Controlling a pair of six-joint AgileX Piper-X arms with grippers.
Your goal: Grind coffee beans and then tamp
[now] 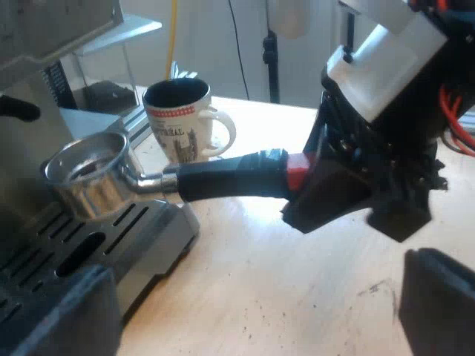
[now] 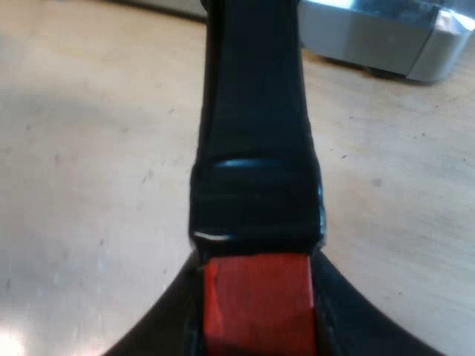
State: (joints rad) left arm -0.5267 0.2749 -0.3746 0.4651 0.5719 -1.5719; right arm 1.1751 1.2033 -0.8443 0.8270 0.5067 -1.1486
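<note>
The espresso machine point(image 1: 74, 252) is the biggest thing here, and its slotted front tray serves as the landmark. The pale wooden desk point(image 1: 282, 282) runs out from under it. The metal holder point(image 1: 223, 178) has its round basket over that tray, but I cannot tell whether it rests on the grille or hangs just above. Its dark handle reaches away from the machine over the desk. A mug point(image 1: 182, 122) stands on the desk close beside the machine, beyond the handle.

The holder looks rigid and front-heavy, since the steel basket should outweigh the handle. Taken at the far red end, it will likely want to droop or twist. The smooth handle may slip, so a firm, square hold matters.

The right gripper point(image 2: 256, 319) has its fingers point(image 2: 159, 326) clenched on the red end, one on each side, with the handle running straight out between them. The left gripper point(image 1: 249, 315) is farther out from the machine, fingers point(image 1: 438, 304) spread and holding nothing.
</note>
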